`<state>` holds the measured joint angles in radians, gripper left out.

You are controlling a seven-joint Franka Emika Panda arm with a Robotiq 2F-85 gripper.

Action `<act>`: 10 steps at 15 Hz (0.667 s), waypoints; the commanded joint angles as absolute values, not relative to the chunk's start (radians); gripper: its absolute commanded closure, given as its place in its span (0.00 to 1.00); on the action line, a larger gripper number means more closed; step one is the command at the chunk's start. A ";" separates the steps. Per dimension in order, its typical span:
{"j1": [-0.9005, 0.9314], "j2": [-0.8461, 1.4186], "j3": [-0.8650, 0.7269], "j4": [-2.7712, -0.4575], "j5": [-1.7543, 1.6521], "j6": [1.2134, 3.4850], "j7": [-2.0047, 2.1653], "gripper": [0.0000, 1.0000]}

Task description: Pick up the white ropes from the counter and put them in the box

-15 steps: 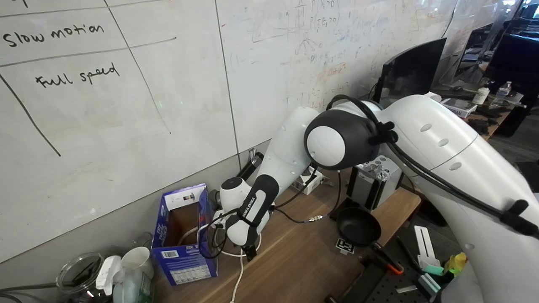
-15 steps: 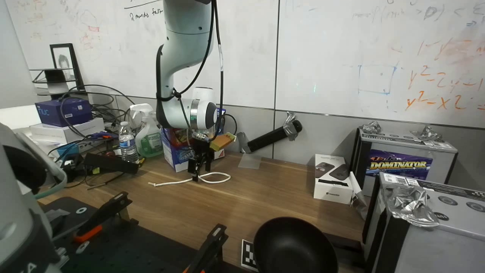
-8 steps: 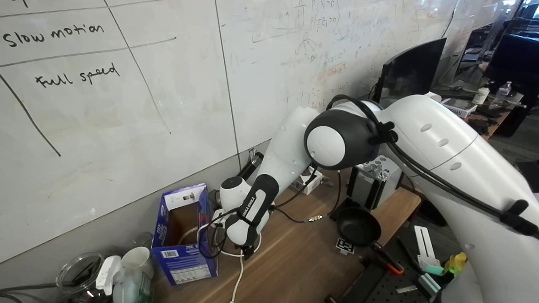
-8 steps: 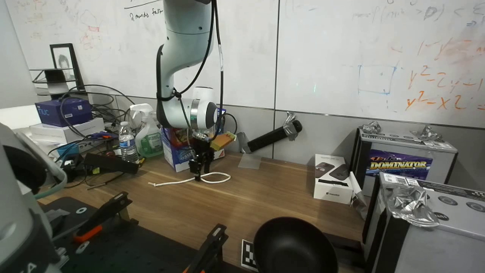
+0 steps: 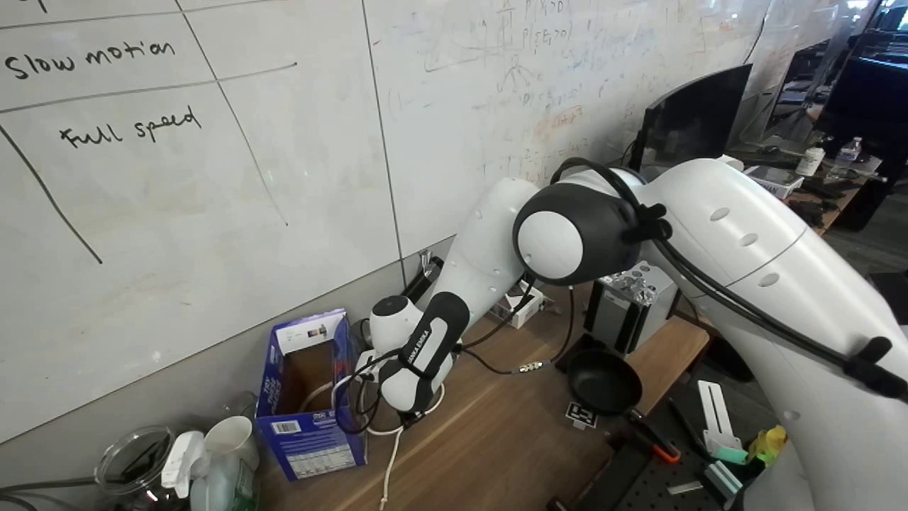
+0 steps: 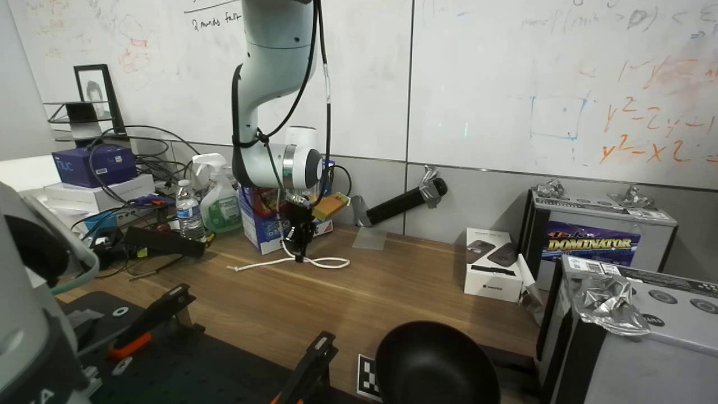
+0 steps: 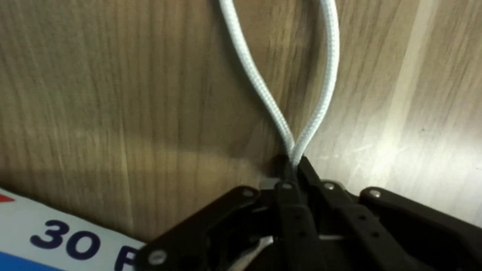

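On the counter [image 6: 336,303], a white rope [image 7: 260,82] lies looped, two strands pinched in the clenched gripper [image 7: 294,167]; in an exterior view, a blue box [image 5: 319,443] stands at its nine o'clock, a black pan [image 5: 604,383] at three.

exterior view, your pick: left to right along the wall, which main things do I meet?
In an exterior view: NUC carton → water bottle → spray bottle → blue box → black taped bar → white carton → gray DOMINATOR case. White rope left out: it runs past both sides of the blue box.
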<state>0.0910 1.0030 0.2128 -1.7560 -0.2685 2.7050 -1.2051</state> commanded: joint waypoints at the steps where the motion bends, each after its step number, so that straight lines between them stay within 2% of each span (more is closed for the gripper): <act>1: 0.092 0.984 0.210 -1.777 -0.291 2.713 -1.204 1.00; 10: 0.199 0.774 0.180 -1.907 -0.317 2.697 -1.081 0.99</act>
<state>0.1371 0.9149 0.2113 -1.8048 -0.2773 2.7014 -1.1679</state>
